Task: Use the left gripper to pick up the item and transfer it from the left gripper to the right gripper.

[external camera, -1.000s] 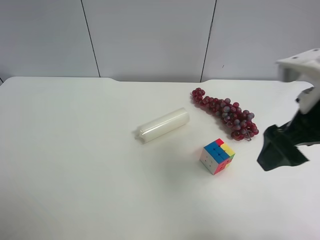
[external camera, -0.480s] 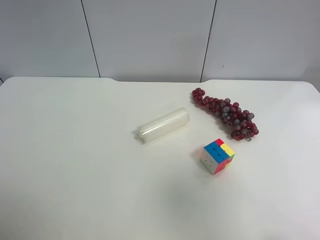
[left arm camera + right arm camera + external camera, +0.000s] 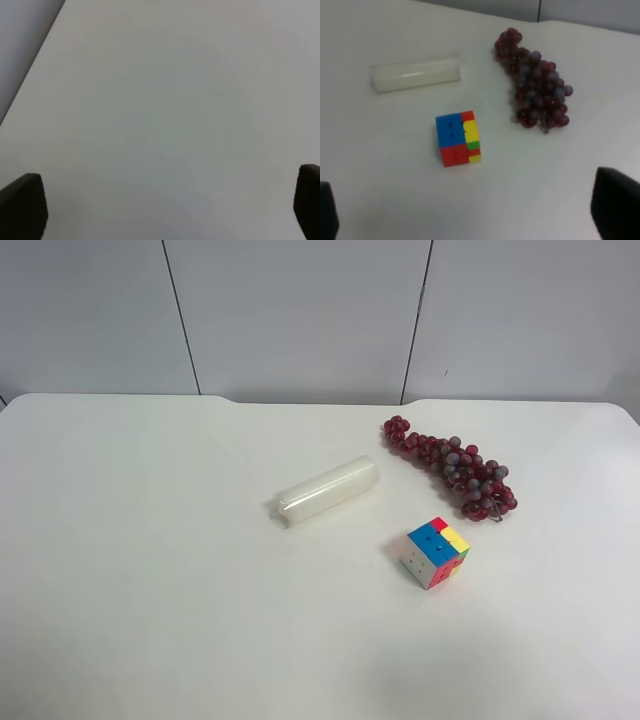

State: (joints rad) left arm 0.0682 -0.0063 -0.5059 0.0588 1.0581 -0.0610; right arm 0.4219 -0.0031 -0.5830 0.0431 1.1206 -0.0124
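Note:
A white cylinder (image 3: pixel 327 490) lies on the white table (image 3: pixel 150 540), also in the right wrist view (image 3: pixel 416 74). A multicoloured cube (image 3: pixel 435 552) sits in front of it to the right (image 3: pixel 457 138). A bunch of red grapes (image 3: pixel 452 466) lies at the back right (image 3: pixel 534 90). My right gripper (image 3: pixel 470 220) is open and empty, held above the table short of the cube; only its fingertips (image 3: pixel 616 204) show. My left gripper (image 3: pixel 165 210) is open and empty over bare table, with none of the objects in its view. Neither arm shows in the exterior high view.
A grey panelled wall (image 3: pixel 300 310) runs behind the table's far edge. In the left wrist view the table's edge (image 3: pixel 30 65) runs diagonally beside the gripper.
The arm at the exterior high view's right, seen near the grapes a second ago, has pulled out of that view. The objects have not moved.

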